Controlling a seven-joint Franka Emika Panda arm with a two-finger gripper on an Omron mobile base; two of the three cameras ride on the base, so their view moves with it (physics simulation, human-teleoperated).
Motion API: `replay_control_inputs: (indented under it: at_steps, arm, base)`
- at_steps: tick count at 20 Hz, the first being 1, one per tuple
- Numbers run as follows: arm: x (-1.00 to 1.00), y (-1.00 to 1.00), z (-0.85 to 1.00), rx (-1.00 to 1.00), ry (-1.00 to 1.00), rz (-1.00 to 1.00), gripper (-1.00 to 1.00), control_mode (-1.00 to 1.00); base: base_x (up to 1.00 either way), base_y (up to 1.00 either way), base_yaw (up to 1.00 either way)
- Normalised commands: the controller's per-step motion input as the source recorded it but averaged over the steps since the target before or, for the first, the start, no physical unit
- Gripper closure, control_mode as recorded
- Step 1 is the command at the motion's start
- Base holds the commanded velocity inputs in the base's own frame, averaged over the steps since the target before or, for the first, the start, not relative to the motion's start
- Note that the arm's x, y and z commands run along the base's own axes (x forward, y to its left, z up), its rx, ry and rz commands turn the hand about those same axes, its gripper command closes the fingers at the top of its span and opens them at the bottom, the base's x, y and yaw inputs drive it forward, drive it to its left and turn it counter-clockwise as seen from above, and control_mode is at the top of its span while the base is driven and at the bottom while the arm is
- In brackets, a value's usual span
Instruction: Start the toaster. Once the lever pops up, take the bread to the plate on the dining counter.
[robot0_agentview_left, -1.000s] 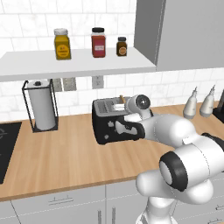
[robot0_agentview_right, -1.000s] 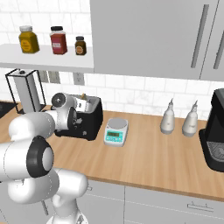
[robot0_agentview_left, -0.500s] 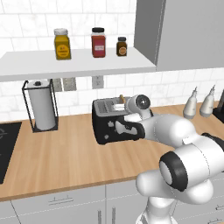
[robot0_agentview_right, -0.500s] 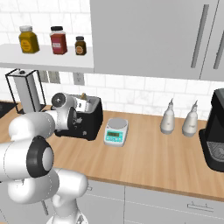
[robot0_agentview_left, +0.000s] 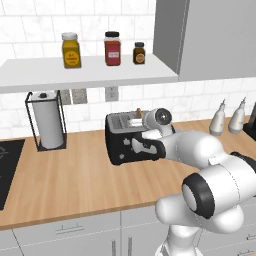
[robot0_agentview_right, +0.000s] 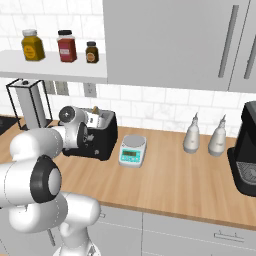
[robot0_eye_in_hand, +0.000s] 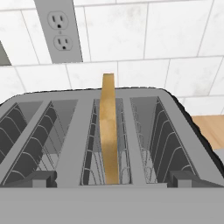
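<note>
A wall of white rectangular tiles (robot0_agentview_left: 90, 20) with pale grey grout backs a long light-wood tabletop (robot0_agentview_left: 75, 180) set over pale grey drawer fronts (robot0_agentview_left: 65, 231) with slim metal handles. A white floating shelf (robot0_agentview_left: 85, 72) runs along the wall and carries three spice jars (robot0_agentview_left: 112, 48): one yellow, one red, one small and dark. Flat grey upper cabinets (robot0_agentview_right: 165, 42) with long bar handles hang beside it. Grey wall outlets (robot0_eye_in_hand: 60, 29) sit in the tiles under the shelf. A black wire paper-towel stand (robot0_agentview_left: 46, 120) holds a white roll near a black cooktop corner (robot0_agentview_left: 7, 167). The light is even and soft.
</note>
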Motion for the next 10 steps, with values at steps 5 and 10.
replay_control_inputs:
  at_steps: [5, 10]
  arm:
    - [0.00, 0.00, 0.00, 0.00, 0.00, 0.00, -1.00, -1.00]
    - [0.00, 0.00, 0.00, 0.00, 0.00, 0.00, -1.00, -1.00]
  base:
    - [0.00, 0.00, 0.00]
    - [0.00, 0.00, 0.00]
